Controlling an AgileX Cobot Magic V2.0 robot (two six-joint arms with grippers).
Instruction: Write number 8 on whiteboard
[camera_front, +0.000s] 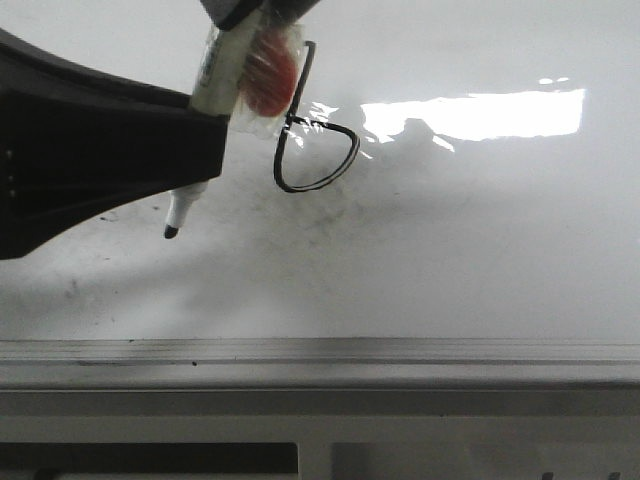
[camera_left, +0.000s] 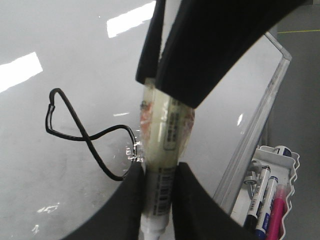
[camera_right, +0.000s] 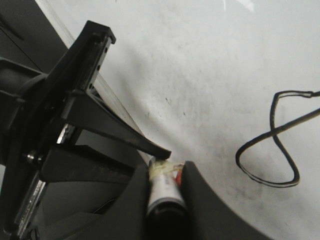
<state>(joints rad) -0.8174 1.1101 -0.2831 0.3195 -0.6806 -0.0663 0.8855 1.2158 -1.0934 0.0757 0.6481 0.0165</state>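
Observation:
The number 8 (camera_front: 318, 140) is a thin black figure on the whiteboard (camera_front: 480, 250); its upper loop is partly hidden behind the marker. My left gripper (camera_front: 212, 135) comes in from the left and is shut on the white marker (camera_front: 215, 75), with the black tip (camera_front: 171, 231) low and left of the figure. I cannot tell if the tip touches the board. The left wrist view shows the fingers (camera_left: 125, 205) clamping the marker barrel (camera_left: 162, 150) beside the 8 (camera_left: 85, 135). My right gripper (camera_right: 167, 187) is shut on the marker's upper end (camera_right: 165, 195).
A grey metal edge rail (camera_front: 400, 352) runs along the board's near side. A bright glare patch (camera_front: 480, 112) lies right of the figure. A white tray (camera_left: 292, 160) holding several spare markers (camera_left: 265, 205) hangs off the board's edge. Clear tape and a red patch (camera_front: 268, 70) wrap the marker.

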